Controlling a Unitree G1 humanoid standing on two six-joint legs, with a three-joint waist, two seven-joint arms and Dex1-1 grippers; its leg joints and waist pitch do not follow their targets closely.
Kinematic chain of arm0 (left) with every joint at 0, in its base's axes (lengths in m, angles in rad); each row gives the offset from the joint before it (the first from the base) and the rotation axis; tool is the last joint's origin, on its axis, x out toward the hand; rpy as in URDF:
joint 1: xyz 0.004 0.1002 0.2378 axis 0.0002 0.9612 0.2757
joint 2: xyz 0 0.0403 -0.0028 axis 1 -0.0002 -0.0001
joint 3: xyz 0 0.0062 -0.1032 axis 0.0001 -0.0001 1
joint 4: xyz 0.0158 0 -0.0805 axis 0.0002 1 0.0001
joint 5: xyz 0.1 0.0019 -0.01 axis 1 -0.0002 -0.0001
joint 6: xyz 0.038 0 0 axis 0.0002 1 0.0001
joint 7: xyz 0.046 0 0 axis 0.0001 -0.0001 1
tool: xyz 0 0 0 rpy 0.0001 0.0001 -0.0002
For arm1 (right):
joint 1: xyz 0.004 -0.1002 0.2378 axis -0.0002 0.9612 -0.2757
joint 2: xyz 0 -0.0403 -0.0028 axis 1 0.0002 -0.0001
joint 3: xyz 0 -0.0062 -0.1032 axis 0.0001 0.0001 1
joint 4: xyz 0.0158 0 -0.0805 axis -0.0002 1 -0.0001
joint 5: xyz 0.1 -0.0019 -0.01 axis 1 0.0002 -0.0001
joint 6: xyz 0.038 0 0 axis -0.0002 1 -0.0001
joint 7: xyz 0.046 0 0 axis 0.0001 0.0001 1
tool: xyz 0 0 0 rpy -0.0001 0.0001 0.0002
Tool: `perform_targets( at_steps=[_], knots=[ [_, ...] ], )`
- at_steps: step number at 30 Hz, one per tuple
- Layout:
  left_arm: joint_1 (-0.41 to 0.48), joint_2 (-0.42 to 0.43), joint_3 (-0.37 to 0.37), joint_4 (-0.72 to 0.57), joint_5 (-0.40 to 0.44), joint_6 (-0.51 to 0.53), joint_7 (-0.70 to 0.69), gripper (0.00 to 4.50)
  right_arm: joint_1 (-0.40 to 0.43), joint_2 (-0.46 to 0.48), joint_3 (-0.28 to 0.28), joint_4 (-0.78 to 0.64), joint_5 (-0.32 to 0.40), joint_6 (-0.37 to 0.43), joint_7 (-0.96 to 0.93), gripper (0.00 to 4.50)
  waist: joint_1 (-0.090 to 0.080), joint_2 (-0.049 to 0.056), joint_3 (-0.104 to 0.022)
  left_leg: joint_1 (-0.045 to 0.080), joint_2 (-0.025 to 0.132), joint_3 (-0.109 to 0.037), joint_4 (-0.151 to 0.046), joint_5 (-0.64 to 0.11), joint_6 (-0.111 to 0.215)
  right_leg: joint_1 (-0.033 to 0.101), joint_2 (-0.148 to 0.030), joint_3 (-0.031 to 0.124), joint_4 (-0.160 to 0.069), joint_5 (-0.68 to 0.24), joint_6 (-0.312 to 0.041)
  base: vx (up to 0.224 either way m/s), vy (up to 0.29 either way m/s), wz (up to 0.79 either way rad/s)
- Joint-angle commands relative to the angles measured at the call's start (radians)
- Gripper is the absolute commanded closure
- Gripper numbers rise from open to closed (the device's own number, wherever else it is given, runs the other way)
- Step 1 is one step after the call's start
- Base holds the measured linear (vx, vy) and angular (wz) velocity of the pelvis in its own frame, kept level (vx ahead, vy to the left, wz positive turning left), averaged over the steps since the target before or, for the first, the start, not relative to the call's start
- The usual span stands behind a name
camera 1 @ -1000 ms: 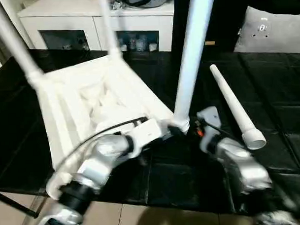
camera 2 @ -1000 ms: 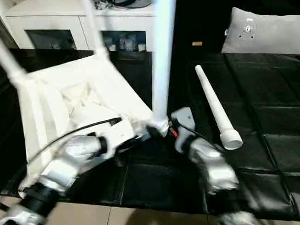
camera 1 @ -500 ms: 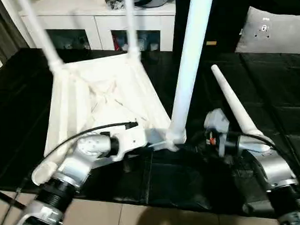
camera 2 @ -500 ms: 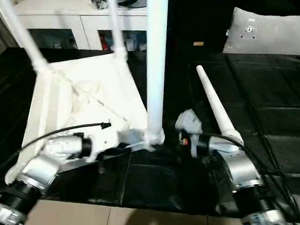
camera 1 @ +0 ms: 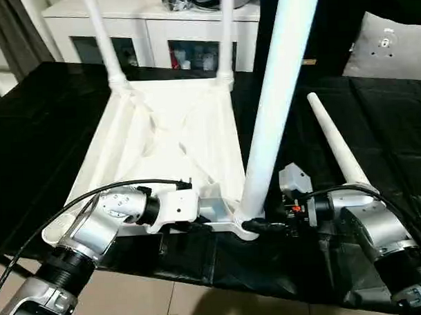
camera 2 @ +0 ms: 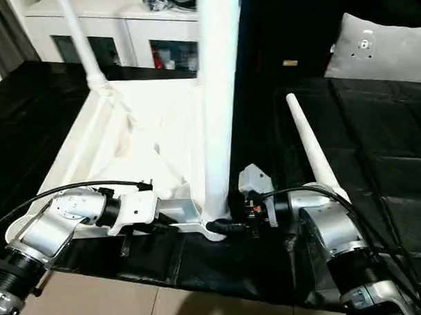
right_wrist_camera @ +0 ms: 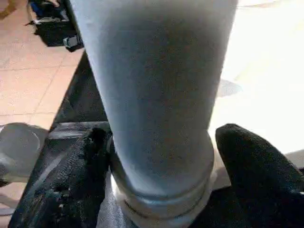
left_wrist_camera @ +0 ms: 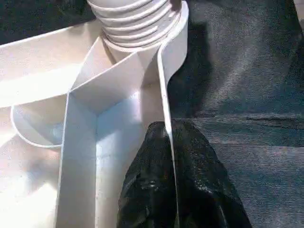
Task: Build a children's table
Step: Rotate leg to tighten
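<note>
Table top (camera 1: 175,141): laid upside down on the black-covered surface (camera 1: 50,128).
Left gripper (left_wrist_camera: 166,156): pinched on the top's rim wall.
Right gripper (right_wrist_camera: 164,166): spread around the near-corner leg (camera 1: 274,100), base gripped loosely at most.
Leg axis: upright, seated in its socket, nearer the right arm.
Loose leg (camera 1: 335,150): lying beside the right arm.

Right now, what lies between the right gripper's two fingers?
The base of the near upright leg, standing between the black fingers, as the right wrist view shows.

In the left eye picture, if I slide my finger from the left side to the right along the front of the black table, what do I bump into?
Left claw pinching the white table top's rim → the tall standing leg → right claw around its base → the loose leg lying down.
</note>
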Motion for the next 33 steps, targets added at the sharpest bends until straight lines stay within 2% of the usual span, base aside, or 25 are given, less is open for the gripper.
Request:
perform_targets(
  at_steps=[1,2,3,10,12,13,15,16,17,18,19,20,21,22,23,25,27,28,29,30,31,32,33],
  knots=[
    [0.005,0.006,-0.052,-0.032,0.016,-0.013,-0.057,4.5,-0.015,-0.003,0.003,0.0,0.005,0.003,0.003,1.21,-0.005,-0.008,-0.058,-0.004,0.042,0.0,-0.063,-0.107,0.075,0.054,-0.074,0.059,-0.065,-0.125,-0.21,0.0,0.0,0.0],
    [0.004,0.005,-0.052,-0.033,0.015,-0.013,-0.061,4.5,-0.015,-0.002,0.005,0.003,0.007,0.005,0.008,1.21,-0.006,-0.009,-0.058,-0.004,0.042,0.0,-0.063,-0.106,0.075,0.053,-0.073,0.058,-0.065,-0.124,-0.21,0.0,0.0,0.0],
    [0.003,0.004,-0.053,-0.03,0.014,-0.015,-0.063,4.5,-0.014,-0.001,0.007,0.004,0.009,0.008,0.015,1.46,-0.005,-0.01,-0.059,-0.004,0.042,0.0,-0.062,-0.1,0.076,0.054,-0.074,0.058,-0.064,-0.115,-0.21,0.0,0.0,0.0],
    [0.003,0.001,-0.051,-0.014,0.015,-0.02,-0.062,4.5,-0.006,0.005,0.013,0.007,0.014,0.012,0.024,1.72,-0.004,-0.012,-0.06,-0.005,0.041,0.0,-0.061,-0.089,0.08,0.054,-0.074,0.058,-0.063,-0.114,-0.209,0.0,0.0,0.0],
    [0.015,-0.006,-0.04,-0.017,0.002,0.007,-0.046,4.5,0.01,0.032,0.001,-0.022,0.044,0.075,-0.008,1.75,-0.005,-0.013,-0.06,-0.006,0.04,0.001,-0.061,-0.085,0.082,0.055,-0.073,0.058,-0.062,-0.112,-0.209,0.0,0.0,0.0],
    [0.026,-0.015,-0.027,-0.024,-0.015,0.036,-0.032,4.5,0.018,0.053,-0.008,-0.041,0.061,0.133,-0.044,1.75,-0.005,-0.011,-0.059,-0.005,0.041,0.0,-0.062,-0.086,0.081,0.054,-0.072,0.057,-0.063,-0.117,-0.208,0.0,0.0,0.0],
    [0.044,-0.039,-0.009,-0.055,-0.037,0.106,0.004,4.5,0.033,0.083,-0.004,-0.062,0.045,0.175,-0.117,1.76,-0.006,-0.009,-0.057,-0.006,0.043,-0.001,-0.064,-0.096,0.069,0.054,-0.074,0.057,-0.064,-0.127,-0.206,0.0,0.0,0.0],
    [0.046,-0.041,-0.008,-0.057,-0.038,0.111,0.008,4.5,0.034,0.086,-0.003,-0.064,0.043,0.176,-0.123,1.77,-0.011,-0.011,-0.054,-0.005,0.042,-0.001,-0.068,-0.123,0.057,0.053,-0.074,0.057,-0.069,-0.167,-0.199,0.0,0.0,0.0],
    [0.052,-0.069,0.001,-0.072,-0.035,0.158,0.056,4.5,0.039,0.127,-0.008,-0.061,0.02,0.178,-0.206,1.77,-0.015,-0.008,-0.051,-0.003,0.04,0.0,-0.072,-0.16,0.042,0.052,-0.076,0.058,-0.076,-0.238,-0.181,0.0,0.0,0.0],
    [0.056,-0.107,0.01,-0.082,-0.026,0.202,0.115,4.5,0.036,0.184,-0.023,-0.042,-0.005,0.184,-0.317,1.78,-0.021,-0.005,-0.047,-0.002,0.041,-0.001,-0.074,-0.177,0.03,0.049,-0.077,0.059,-0.08,-0.268,-0.175,0.0,0.0,0.0],
    [0.059,-0.153,0.019,-0.089,-0.012,0.248,0.188,4.5,0.025,0.252,-0.044,-0.01,-0.033,0.189,-0.449,1.78,-0.033,-0.002,-0.038,0.001,0.035,-0.003,-0.08,-0.238,0.007,0.046,-0.077,0.055,-0.095,-0.384,-0.147,0.0,0.0,0.0],
    [0.059,-0.161,0.02,-0.089,-0.009,0.256,0.2,4.5,0.023,0.262,-0.047,-0.004,-0.038,0.189,-0.47,1.78,-0.041,-0.001,-0.037,0.004,0.034,-0.006,-0.081,-0.265,-0.006,0.046,-0.077,0.053,-0.098,-0.433,-0.131,0.0,0.0,0.0],
    [0.057,-0.189,0.021,-0.087,0.0,0.275,0.237,4.5,0.008,0.298,-0.061,0.03,-0.057,0.188,-0.55,1.78,-0.056,-0.005,-0.033,0.003,0.029,-0.012,-0.085,-0.308,-0.019,0.05,-0.079,0.046,-0.11,-0.526,-0.092,0.0,0.0,0.0],
    [0.053,-0.221,0.02,-0.082,0.01,0.294,0.277,4.5,-0.012,0.333,-0.075,0.07,-0.077,0.188,-0.643,1.78,-0.071,-0.004,-0.031,0.004,0.026,-0.017,-0.087,-0.336,-0.026,0.049,-0.079,0.042,-0.117,-0.58,-0.062,0.0,0.0,0.0],
    [0.043,-0.265,0.021,-0.067,0.02,0.317,0.328,4.5,-0.042,0.374,-0.103,0.127,-0.088,0.186,-0.755,1.78,-0.084,-0.002,-0.034,0.007,0.024,-0.019,-0.085,-0.346,-0.026,0.046,-0.078,0.041,-0.123,-0.59,-0.049,0.0,0.0,0.0],
    [0.017,-0.336,0.031,-0.037,0.035,0.351,0.409,4.5,-0.084,0.412,-0.132,0.185,-0.101,0.196,-0.876,1.78,-0.103,-0.001,-0.034,0.01,0.021,-0.021,-0.082,-0.362,-0.022,0.04,-0.075,0.038,-0.127,-0.584,-0.056,0.0,0.0,0.0],
    [-0.003,-0.382,0.037,-0.015,0.052,0.368,0.47,4.5,-0.102,0.417,-0.126,0.204,-0.126,0.179,-0.903,1.78,-0.105,-0.002,-0.038,0.014,0.02,-0.018,-0.079,-0.346,-0.005,0.038,-0.074,0.042,-0.128,-0.544,-0.067,0.0,0.0,0.0],
    [-0.005,-0.387,0.038,-0.012,0.055,0.37,0.477,4.5,-0.104,0.419,-0.127,0.205,-0.128,0.176,-0.904,1.78,-0.103,-0.005,-0.041,0.013,0.021,-0.013,-0.078,-0.319,0.01,0.038,-0.07,0.047,-0.126,-0.495,-0.08,0.0,0.0,0.0],
    [-0.015,-0.398,0.036,-0.003,0.067,0.372,0.492,4.5,-0.105,0.43,-0.15,0.202,-0.117,0.171,-0.908,1.22,-0.097,-0.004,-0.043,0.012,0.023,-0.009,-0.078,-0.29,0.023,0.038,-0.071,0.053,-0.121,-0.442,-0.1,0.0,0.0,0.0],
    [-0.027,-0.405,0.033,0.012,0.084,0.366,0.504,4.5,-0.104,0.44,-0.179,0.193,-0.099,0.167,-0.908,1.22,-0.097,-0.004,-0.043,0.009,0.024,-0.009,-0.079,-0.279,0.028,0.039,-0.07,0.054,-0.117,-0.42,-0.108,0.0,0.0,0.0],
    [-0.03,-0.406,0.033,0.015,0.09,0.367,0.507,4.5,-0.104,0.444,-0.189,0.191,-0.094,0.165,-0.911,1.08,-0.096,-0.002,-0.044,0.0,0.026,-0.011,-0.081,-0.26,0.033,0.047,-0.069,0.053,-0.11,-0.389,-0.117,0.0,0.0,0.0],
    [-0.031,-0.4,0.03,0.016,0.097,0.368,0.506,4.5,-0.101,0.44,-0.19,0.188,-0.096,0.163,-0.91,1.05,-0.095,-0.001,-0.046,0.0,0.027,-0.01,-0.08,-0.248,0.034,0.048,-0.07,0.053,-0.109,-0.371,-0.12,0.0,0.0,0.0],
    [-0.031,-0.391,0.027,0.015,0.106,0.365,0.504,4.5,-0.097,0.433,-0.188,0.189,-0.1,0.153,-0.904,0.98,-0.089,0.001,-0.052,0.005,0.031,-0.009,-0.077,-0.22,0.036,0.044,-0.071,0.056,-0.103,-0.307,-0.141,0.0,0.0,0.0]
  ],
)
